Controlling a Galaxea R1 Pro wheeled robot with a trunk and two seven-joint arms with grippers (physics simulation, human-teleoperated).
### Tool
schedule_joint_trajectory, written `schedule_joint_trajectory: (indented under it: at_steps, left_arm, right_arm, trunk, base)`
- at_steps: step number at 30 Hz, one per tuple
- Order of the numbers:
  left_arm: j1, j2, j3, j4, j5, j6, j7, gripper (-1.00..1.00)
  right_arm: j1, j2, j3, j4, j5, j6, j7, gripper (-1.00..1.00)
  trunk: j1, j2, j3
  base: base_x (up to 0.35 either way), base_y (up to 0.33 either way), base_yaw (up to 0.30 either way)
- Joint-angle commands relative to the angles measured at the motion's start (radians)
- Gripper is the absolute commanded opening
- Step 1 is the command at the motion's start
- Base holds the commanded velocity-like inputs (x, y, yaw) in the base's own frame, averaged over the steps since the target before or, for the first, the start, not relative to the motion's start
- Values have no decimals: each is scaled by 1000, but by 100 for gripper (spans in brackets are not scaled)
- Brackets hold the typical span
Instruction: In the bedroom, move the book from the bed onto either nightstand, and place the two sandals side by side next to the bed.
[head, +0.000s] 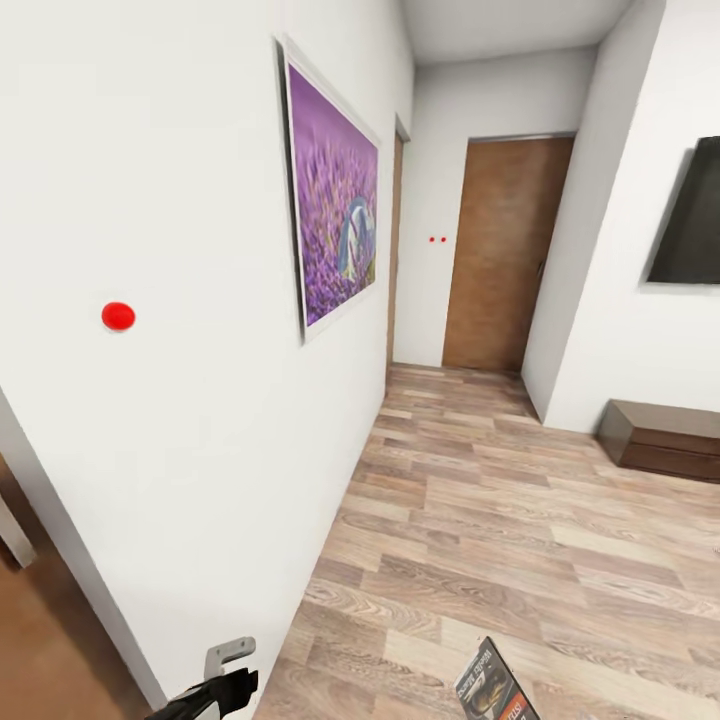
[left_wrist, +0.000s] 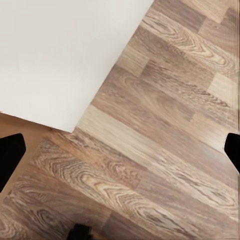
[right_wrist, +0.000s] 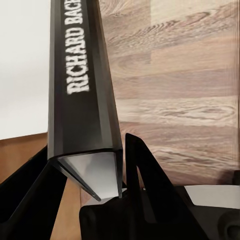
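Between the right gripper's closed fingers: the book.
Low in the head view the book hangs above the plank floor; the left gripper is beside the wall, fingers spread. Farther on, a purple picture, then a brown door.

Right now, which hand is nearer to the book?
Right. The right hand grips the book by its lower end, fingers on both sides. The left hand hangs open over the wood floor beside the white wall, apart from the book.

The book is cut off, perhaps half, by the frame's edge.
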Motion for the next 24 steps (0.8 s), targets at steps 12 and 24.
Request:
schedule_joint_trajectory:
  at_steps: [12,24]
  left_arm:
    - [40,-36,0,-1,-5,0,3,100]
    - [88,-34,0,-2,-7,-2,4,100]
  right_arm:
    - [-1,-1,5,63,-11,8,1,-100]
    - [-1,15,9,194,-9,-314,-328,-100]
  trunk:
    - [0,-2,-2]
    - [0,-2,-2]
  base:
    - [0,0,-176]
    - [0,0,-5]
